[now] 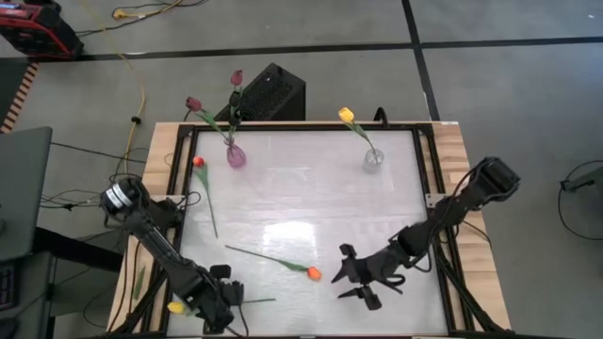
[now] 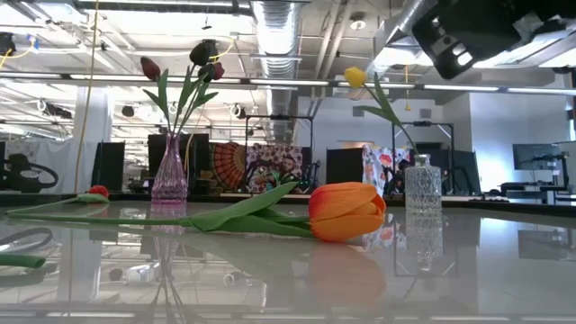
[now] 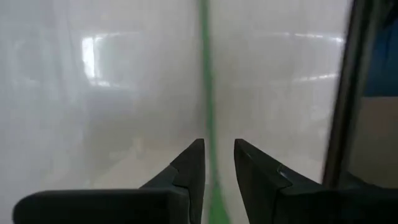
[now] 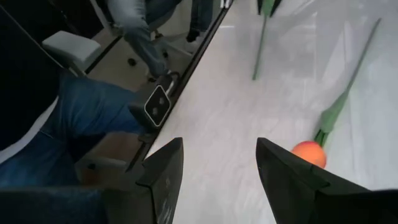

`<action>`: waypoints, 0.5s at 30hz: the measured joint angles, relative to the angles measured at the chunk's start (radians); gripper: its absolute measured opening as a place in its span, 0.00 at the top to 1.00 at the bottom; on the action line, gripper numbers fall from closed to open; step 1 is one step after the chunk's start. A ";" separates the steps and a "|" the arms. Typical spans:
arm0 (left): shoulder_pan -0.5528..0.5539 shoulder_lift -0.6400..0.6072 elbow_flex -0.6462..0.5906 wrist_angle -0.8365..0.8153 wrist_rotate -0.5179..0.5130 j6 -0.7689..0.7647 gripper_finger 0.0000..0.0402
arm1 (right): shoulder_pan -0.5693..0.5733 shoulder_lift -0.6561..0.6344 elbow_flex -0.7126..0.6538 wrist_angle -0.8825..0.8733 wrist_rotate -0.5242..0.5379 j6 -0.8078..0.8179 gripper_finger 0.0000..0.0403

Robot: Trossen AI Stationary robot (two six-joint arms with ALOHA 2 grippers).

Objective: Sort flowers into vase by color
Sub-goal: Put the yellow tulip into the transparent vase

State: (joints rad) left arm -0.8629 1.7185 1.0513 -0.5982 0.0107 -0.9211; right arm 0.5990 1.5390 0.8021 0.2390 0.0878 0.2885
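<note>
A black box (image 1: 273, 90) sits on the floor just past the table's (image 1: 311, 198) far edge. A person in jeans (image 4: 74, 124) sits beside the near edge.

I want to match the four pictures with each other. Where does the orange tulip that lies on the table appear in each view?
High view: the orange tulip lies near the front edge, just left of the right gripper.
Low view: its head is large, slightly right of centre, in front of the clear vase.
Left wrist view: not in it; only a green stem shows.
Right wrist view: its head is beside the gripper's finger.
Shared landmark: the right gripper.
</note>
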 joint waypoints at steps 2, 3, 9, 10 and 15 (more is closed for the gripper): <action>-0.016 0.010 0.000 0.011 0.003 -0.019 0.81 | 0.008 0.008 0.000 0.000 0.021 0.007 0.44; -0.023 0.017 -0.003 0.005 0.002 -0.033 0.81 | 0.013 0.015 0.000 -0.002 0.031 0.010 0.44; -0.059 0.077 -0.004 0.009 -0.022 -0.058 0.79 | 0.029 0.018 -0.001 -0.005 0.050 0.019 0.44; -0.060 0.085 -0.004 0.005 -0.021 -0.059 0.79 | 0.030 0.017 -0.001 -0.006 0.050 0.019 0.44; -0.060 0.103 -0.002 0.003 -0.023 -0.044 0.80 | 0.029 0.017 -0.001 -0.004 0.050 0.024 0.44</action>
State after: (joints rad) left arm -0.9230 1.8220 1.0489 -0.5955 -0.0123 -0.9653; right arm 0.6285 1.5563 0.8013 0.2354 0.1376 0.3127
